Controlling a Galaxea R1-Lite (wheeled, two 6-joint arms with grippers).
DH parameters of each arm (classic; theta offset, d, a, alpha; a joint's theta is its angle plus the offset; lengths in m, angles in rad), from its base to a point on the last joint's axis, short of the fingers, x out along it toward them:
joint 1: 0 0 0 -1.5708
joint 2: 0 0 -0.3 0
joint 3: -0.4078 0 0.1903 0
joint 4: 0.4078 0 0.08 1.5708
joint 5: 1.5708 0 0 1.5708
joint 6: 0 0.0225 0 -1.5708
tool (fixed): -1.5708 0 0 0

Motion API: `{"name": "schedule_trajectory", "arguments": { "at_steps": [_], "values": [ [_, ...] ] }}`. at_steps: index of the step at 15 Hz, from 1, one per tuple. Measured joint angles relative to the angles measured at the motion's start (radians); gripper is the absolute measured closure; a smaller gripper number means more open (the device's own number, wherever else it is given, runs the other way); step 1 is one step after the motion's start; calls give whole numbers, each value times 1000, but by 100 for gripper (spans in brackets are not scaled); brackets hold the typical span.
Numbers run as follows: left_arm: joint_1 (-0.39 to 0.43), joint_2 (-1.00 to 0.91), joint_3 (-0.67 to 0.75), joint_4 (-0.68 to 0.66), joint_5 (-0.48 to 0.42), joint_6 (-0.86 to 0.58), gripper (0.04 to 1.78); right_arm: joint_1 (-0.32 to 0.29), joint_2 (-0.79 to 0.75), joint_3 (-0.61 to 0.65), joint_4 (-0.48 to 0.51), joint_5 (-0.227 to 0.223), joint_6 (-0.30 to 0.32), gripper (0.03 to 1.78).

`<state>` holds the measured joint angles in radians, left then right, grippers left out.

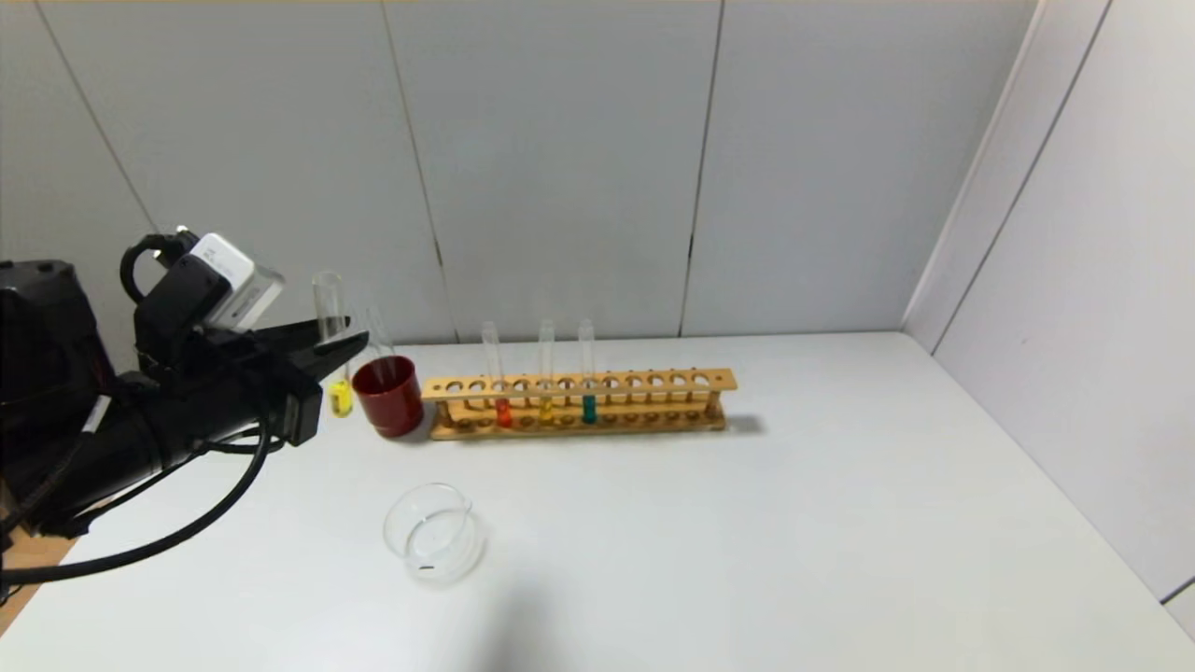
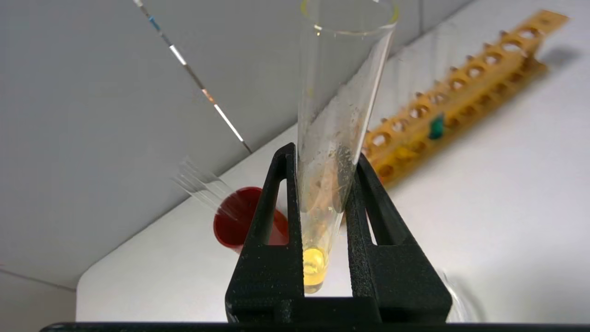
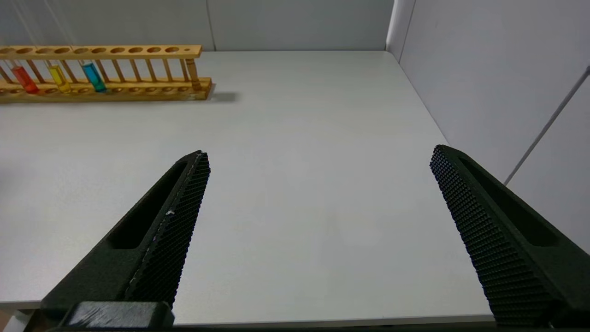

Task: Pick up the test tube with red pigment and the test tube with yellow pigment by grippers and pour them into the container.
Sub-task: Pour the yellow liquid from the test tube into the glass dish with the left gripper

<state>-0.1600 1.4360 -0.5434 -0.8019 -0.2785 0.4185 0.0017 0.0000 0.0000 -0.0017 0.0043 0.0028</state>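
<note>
My left gripper is shut on the test tube with yellow pigment and holds it upright above the table, left of the dark red cup. In the left wrist view the tube stands between the fingers, with yellow liquid at its bottom. The test tube with red pigment stands in the wooden rack; it also shows in the right wrist view. The clear glass container sits on the table in front of the cup, apart from the gripper. My right gripper is open and empty over the table's near right part.
A dark red cup with a clear glass rod in it stands at the rack's left end. The rack also holds a duller yellow tube and a teal tube. Walls close the table at the back and on the right.
</note>
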Motion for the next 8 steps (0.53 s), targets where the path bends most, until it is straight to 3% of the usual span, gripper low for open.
{"name": "schedule_trajectory", "arguments": {
  "at_steps": [8],
  "values": [
    [18,-95,19,203,-30,367,151,-1,0,0,0,0,0,6]
  ]
}}
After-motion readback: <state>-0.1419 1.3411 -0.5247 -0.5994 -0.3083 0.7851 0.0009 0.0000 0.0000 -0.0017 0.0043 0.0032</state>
